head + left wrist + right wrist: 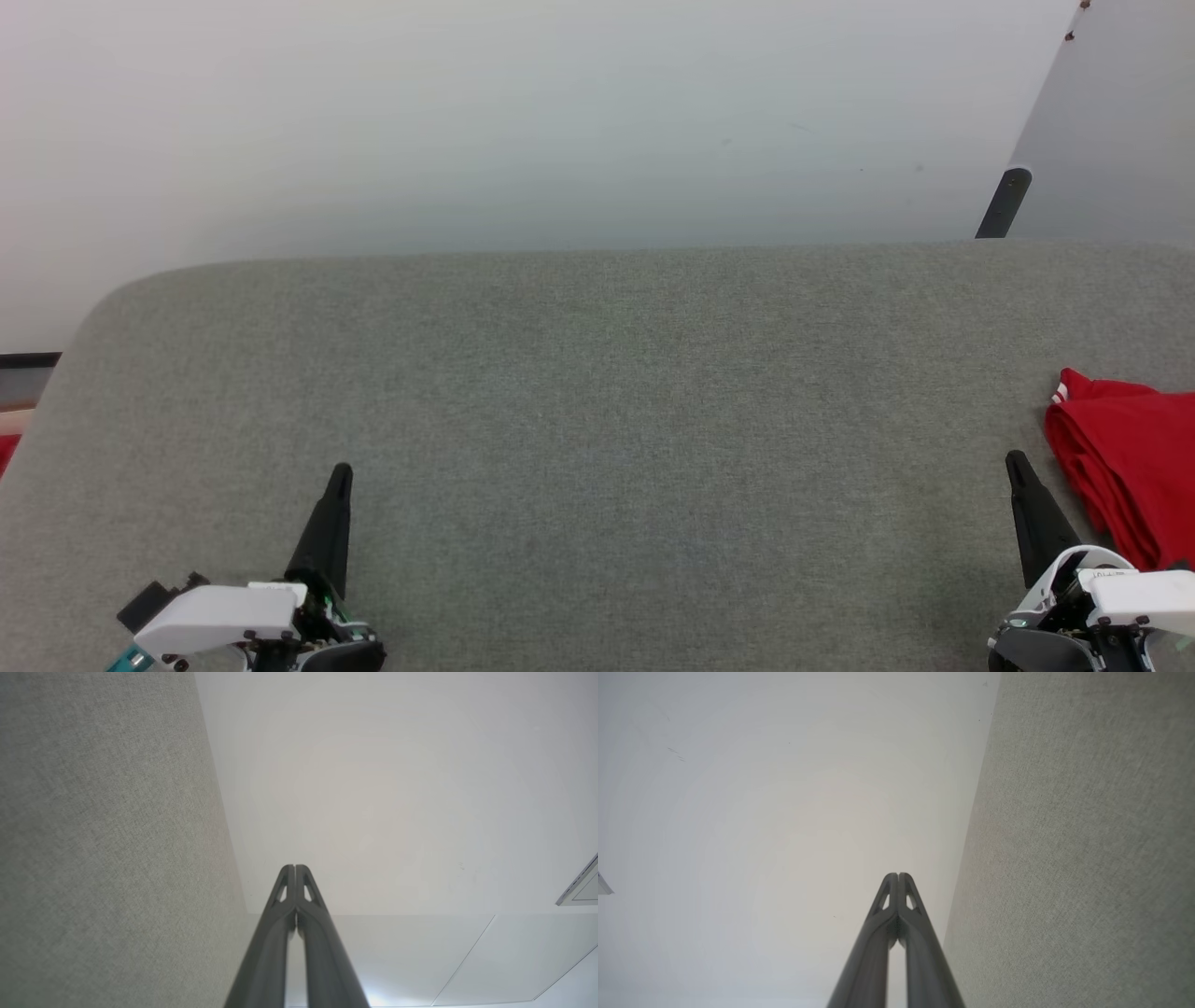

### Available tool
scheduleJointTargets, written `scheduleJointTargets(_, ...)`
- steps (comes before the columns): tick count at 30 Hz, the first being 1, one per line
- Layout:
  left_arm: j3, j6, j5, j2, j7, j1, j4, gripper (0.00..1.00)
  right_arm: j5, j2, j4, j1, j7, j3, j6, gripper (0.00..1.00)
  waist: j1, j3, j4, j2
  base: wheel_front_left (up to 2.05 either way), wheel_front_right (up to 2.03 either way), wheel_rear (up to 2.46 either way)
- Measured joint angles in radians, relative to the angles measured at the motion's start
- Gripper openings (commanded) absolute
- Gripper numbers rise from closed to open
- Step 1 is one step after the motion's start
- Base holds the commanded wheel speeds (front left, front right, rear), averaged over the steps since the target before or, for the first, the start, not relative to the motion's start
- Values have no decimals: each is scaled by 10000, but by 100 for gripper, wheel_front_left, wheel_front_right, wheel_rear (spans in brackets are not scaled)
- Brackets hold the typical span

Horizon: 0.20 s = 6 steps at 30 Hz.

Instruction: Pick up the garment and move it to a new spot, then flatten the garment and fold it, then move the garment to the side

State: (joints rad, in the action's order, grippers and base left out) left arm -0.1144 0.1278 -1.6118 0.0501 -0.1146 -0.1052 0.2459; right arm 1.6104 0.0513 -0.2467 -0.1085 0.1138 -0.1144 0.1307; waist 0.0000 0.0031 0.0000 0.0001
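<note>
Nearest, the left jaws and right jaws sit low over a grey cloth-covered table (597, 373), each pair pressed together and holding nothing. Just beside the right pair, the bunched red garment (1134, 457) lies on the table's right side. A pale wall (467, 112) stands behind.

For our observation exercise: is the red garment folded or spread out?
Folded: the garment lies in stacked layers at the grey surface's right edge, partly out of frame.

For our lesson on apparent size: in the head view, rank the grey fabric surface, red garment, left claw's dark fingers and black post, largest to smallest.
1. grey fabric surface
2. red garment, cut by the edge
3. left claw, fingers only; near the camera, true size unsure
4. black post
</note>
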Motion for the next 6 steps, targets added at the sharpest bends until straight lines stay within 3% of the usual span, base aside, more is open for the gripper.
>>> scheduleJointTargets(6,2,0,0,0,0,0,0,0,0,0,0,0,0,0,0,0,0,0,0,0,0,0,0)
